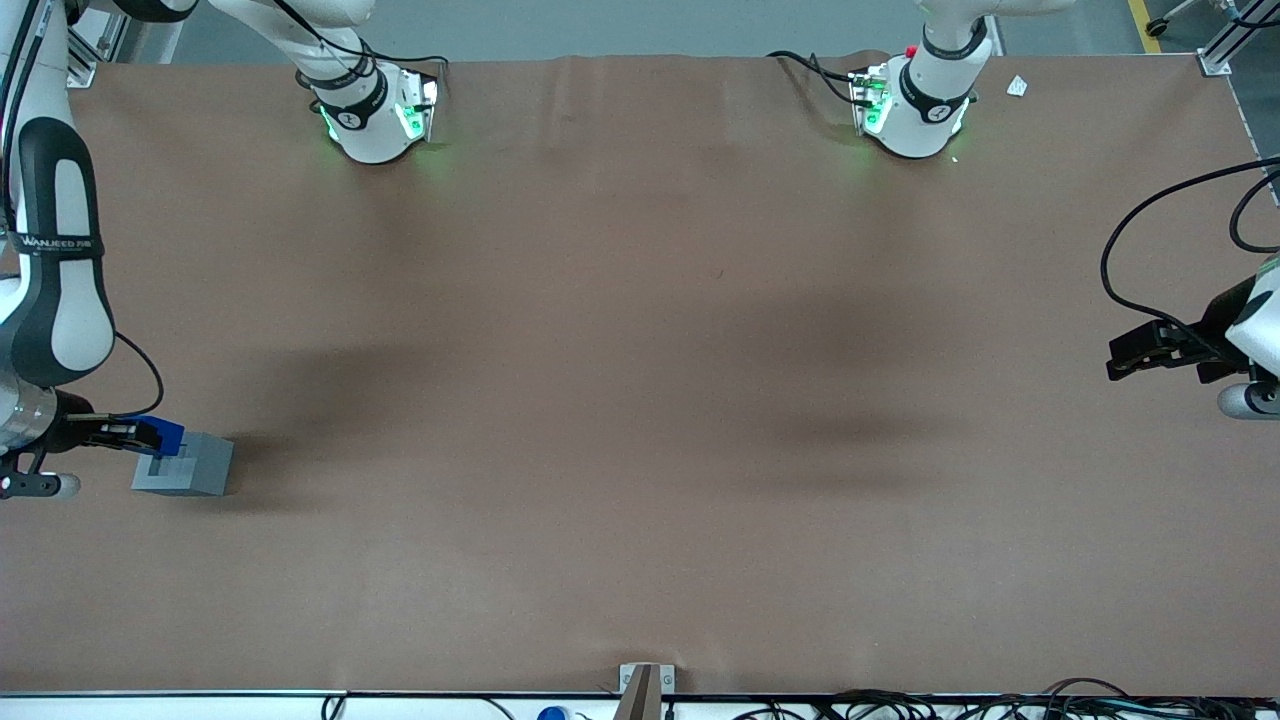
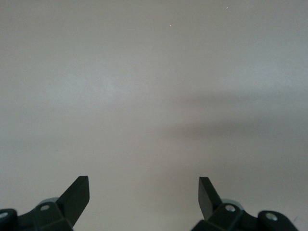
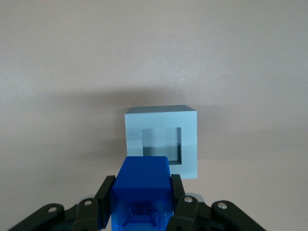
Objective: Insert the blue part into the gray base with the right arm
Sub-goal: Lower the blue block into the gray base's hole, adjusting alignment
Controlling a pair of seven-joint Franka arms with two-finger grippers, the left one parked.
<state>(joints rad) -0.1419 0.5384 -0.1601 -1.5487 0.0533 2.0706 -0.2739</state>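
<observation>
My right arm's gripper (image 1: pixel 150 436) (image 3: pixel 142 190) is shut on the blue part (image 1: pixel 165 434) (image 3: pixel 143 190), a bright-blue block clamped between the two black fingers (image 3: pixel 106 188). It hangs just above the gray base (image 1: pixel 190 466) (image 3: pixel 162 140), over the edge of the base that faces the working arm's end of the table. The base stands on the brown table with its square recess (image 3: pixel 161 142) open and empty. In the wrist view the block's tip overlaps the rim of the base and the lower part of the recess.
The brown table (image 1: pixel 640 400) stretches wide toward the parked arm's end. Both arm bases (image 1: pixel 375 110) stand at the table's edge farthest from the front camera. Cables (image 1: pixel 900 705) and a small bracket (image 1: pixel 645 685) line the nearest edge.
</observation>
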